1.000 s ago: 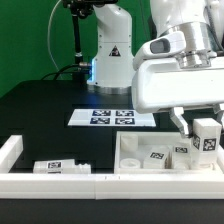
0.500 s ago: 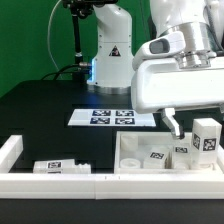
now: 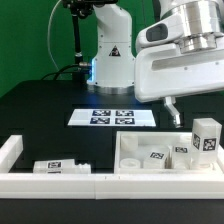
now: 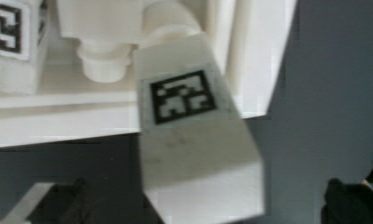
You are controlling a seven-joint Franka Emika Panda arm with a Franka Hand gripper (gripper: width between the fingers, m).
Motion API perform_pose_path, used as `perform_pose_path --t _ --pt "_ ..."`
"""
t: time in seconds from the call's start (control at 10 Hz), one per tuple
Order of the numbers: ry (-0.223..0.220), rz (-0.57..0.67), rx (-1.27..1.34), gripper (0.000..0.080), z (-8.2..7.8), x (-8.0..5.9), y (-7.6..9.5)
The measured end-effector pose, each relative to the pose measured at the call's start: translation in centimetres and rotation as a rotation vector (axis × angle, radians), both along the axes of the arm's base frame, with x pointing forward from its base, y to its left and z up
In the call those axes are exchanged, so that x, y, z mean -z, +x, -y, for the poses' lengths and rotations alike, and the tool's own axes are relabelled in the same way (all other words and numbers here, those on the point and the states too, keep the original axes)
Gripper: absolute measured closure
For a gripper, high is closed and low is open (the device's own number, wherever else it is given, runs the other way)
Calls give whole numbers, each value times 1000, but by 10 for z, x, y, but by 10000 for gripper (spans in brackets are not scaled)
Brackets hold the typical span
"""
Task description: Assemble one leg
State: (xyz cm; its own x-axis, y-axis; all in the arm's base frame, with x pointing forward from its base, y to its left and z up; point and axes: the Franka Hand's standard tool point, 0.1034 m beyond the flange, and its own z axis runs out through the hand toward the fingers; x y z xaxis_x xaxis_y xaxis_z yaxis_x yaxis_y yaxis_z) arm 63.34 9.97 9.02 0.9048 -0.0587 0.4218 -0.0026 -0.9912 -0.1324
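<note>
The leg [image 3: 207, 138] stands upright below the tool [image 3: 190, 108], clear of its spread fingers.

My claw [image 4: 204, 203] sits higher than a second ago, having risen from around the leg [image 3: 207, 138]. The one finger [image 3: 170, 110] I can see in the exterior view now hangs above and beside the leg's top. The leg, flanked before, now stands clear of my fingers.

White leg [image 3: 208, 137] — black-and-white square tags — black table [image 3: 40, 110].
</note>
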Motion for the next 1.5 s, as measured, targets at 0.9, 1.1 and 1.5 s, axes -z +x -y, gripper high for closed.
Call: perform_pose_path --t 0.9,1.1,1.5 --pt "75 -363 -86 150 -8 10 -7" --pt "12 -364 -59 150 -9 9 -2" --pt "-67 -285 -104 150 -10 22 3"
